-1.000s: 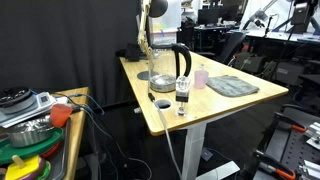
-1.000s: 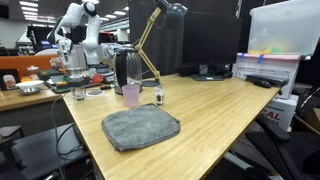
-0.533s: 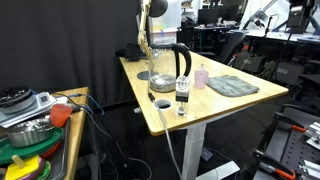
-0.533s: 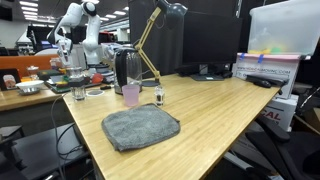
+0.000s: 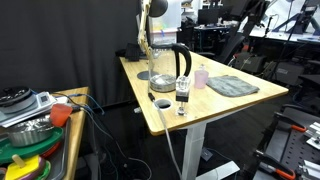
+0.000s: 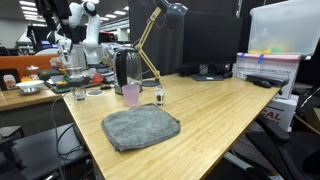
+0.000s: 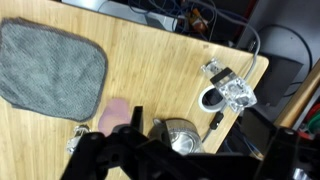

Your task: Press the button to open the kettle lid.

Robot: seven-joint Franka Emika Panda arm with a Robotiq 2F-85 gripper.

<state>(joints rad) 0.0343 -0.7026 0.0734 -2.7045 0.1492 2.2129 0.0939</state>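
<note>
The kettle (image 5: 170, 63) stands on the wooden table (image 5: 215, 105), glass body with a black handle and the black lid (image 5: 168, 47) shut on top. It also shows in an exterior view (image 6: 126, 70). In the wrist view I look down on the kettle (image 7: 178, 135) from high above. My gripper (image 7: 198, 140) is a dark blur at the bottom edge, fingers wide apart and empty, well above the kettle. The white arm (image 6: 78, 25) rises behind the table.
A pink cup (image 5: 201, 77) and a grey cloth (image 5: 232, 86) lie beside the kettle. A small clear bottle (image 5: 182, 95) and a white ring (image 5: 163, 102) sit near the table's edge. A desk lamp (image 6: 160, 20) leans over the kettle. A cluttered side table (image 5: 40, 120) stands nearby.
The things on the table have not moved. A dark shape has come into the background at the top of both exterior views.
</note>
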